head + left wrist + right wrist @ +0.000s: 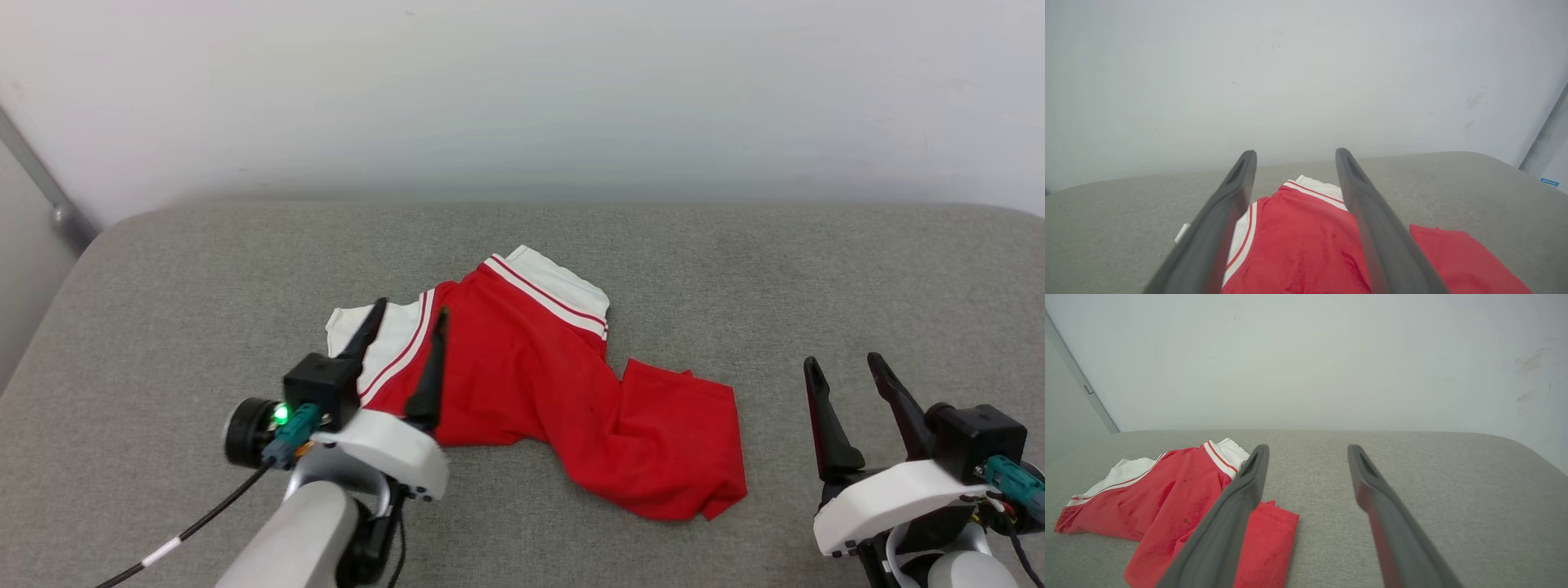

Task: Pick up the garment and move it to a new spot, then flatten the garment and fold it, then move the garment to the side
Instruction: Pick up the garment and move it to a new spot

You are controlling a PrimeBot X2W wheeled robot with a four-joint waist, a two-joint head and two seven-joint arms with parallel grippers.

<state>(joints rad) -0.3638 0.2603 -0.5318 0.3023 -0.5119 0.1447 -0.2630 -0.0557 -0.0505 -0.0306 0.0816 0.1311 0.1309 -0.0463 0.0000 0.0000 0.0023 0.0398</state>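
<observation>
The red garment with white sleeve panels and red-striped trim lies crumpled in the middle of the grey surface. My left gripper hovers over the garment's left end, near a white sleeve, open with nothing between its fingers. The left wrist view shows the garment below the spread fingers. My right gripper stands open at the lower right, apart from the garment's right edge. In the right wrist view the garment lies to the left, partly behind the left finger.
A pale wall rises right behind the grey cushioned surface. A grey post runs down at the far left. Bare grey surface lies to the right of the garment and along its front edge.
</observation>
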